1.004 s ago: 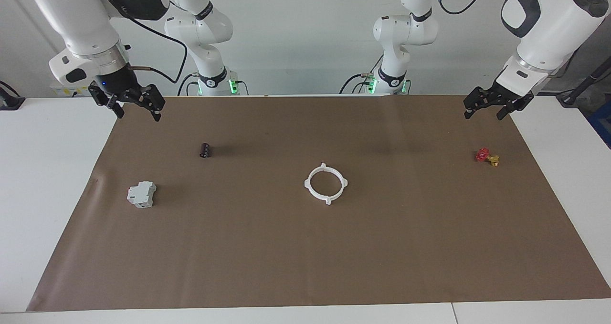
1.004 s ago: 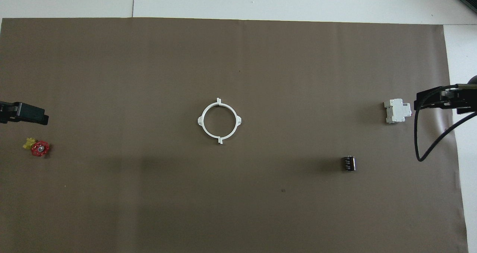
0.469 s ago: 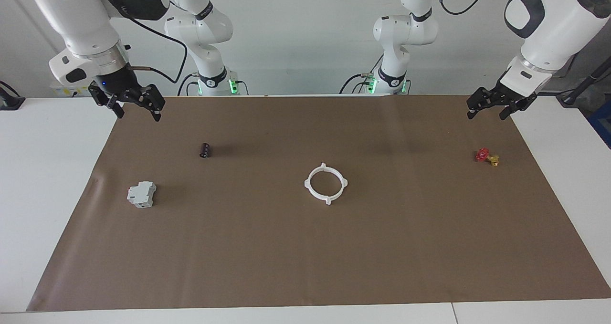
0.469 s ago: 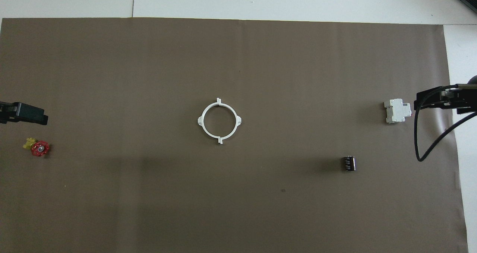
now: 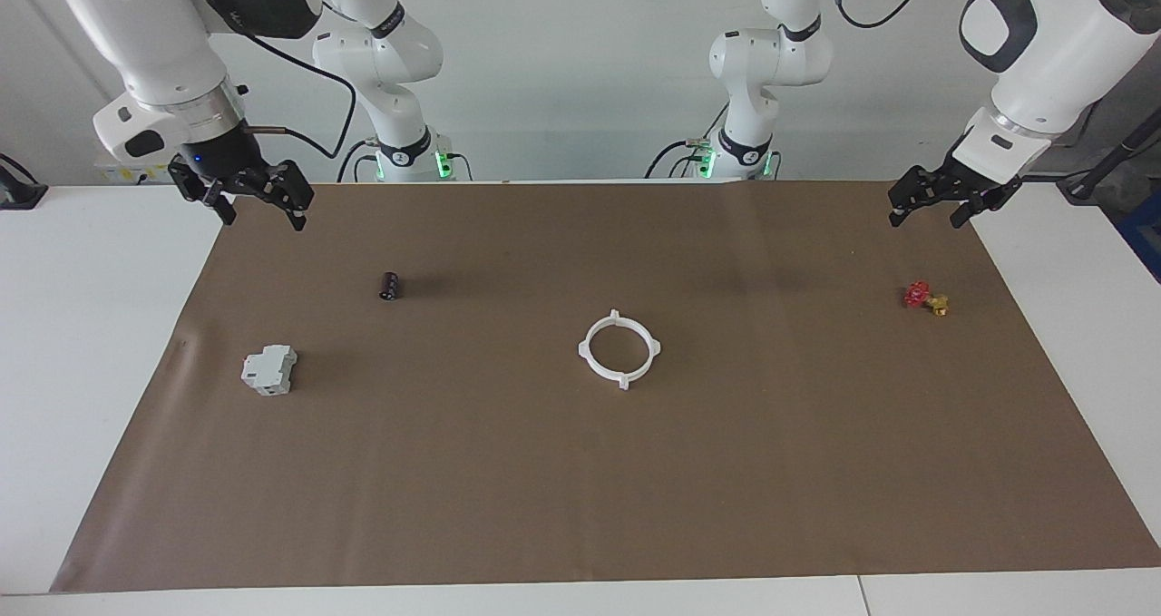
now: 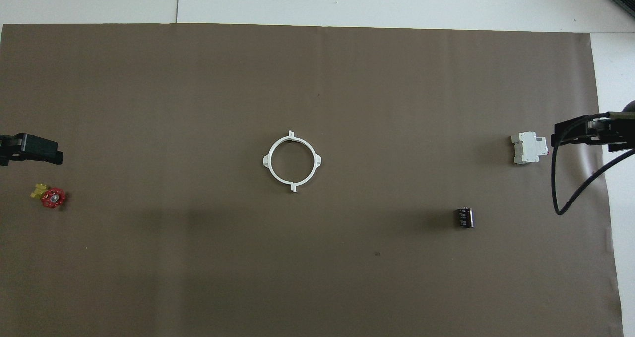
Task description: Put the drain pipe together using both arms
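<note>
I see the white ring [image 5: 619, 349] lying flat near the middle of the brown paper [image 5: 580, 507], joined, its four tabs sticking out, with nothing touching it. My left claw [image 5: 926, 211] hangs with fingers spread above the paper's side edge at the left arm's end, over the spot beside the red and yellow valve [image 5: 925, 298]. My right claw [image 5: 257, 211] hangs spread and empty above the opposite side edge. A black cylinder [image 5: 389, 285] and a grey-white block [image 5: 268, 369] lie there. I can read no writing on anything.

Even, bright light — soft shadows trail each object; sharp focus, no glare.
</note>
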